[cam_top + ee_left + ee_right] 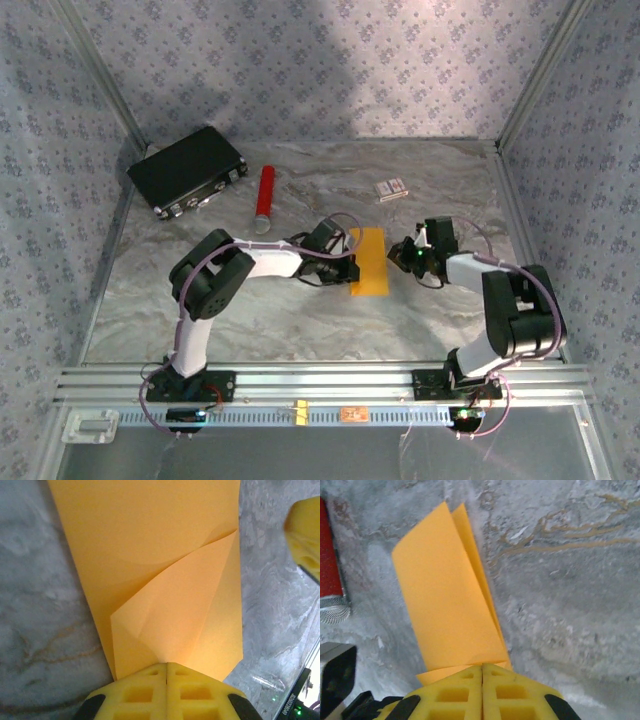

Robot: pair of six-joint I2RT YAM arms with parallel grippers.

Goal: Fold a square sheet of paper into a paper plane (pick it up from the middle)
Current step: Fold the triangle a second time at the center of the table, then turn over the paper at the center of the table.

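Closest in, at the left pincer (166, 667): 2 yellow fingers clenched together on a lifted flap of the square sheet of paper (150, 555), creases fanning out from the tips. Folded into a narrow orange-yellow strip, lying mid-tabletop (300, 320) between both arms. Just right of the strip and clear of it: right pincer (482, 669), clenched on nothing. Farther off to the left, a red cylinder (266, 198) and a black case (188, 170); beyond the strip, slightly right, a small white-and-red box (392, 189).

The right hand (482, 672), fingers pressed together, sits at the near edge of the folded sheet of paper (445, 600) on the marble counter (560, 605), a red cylinder (330, 555) at left.
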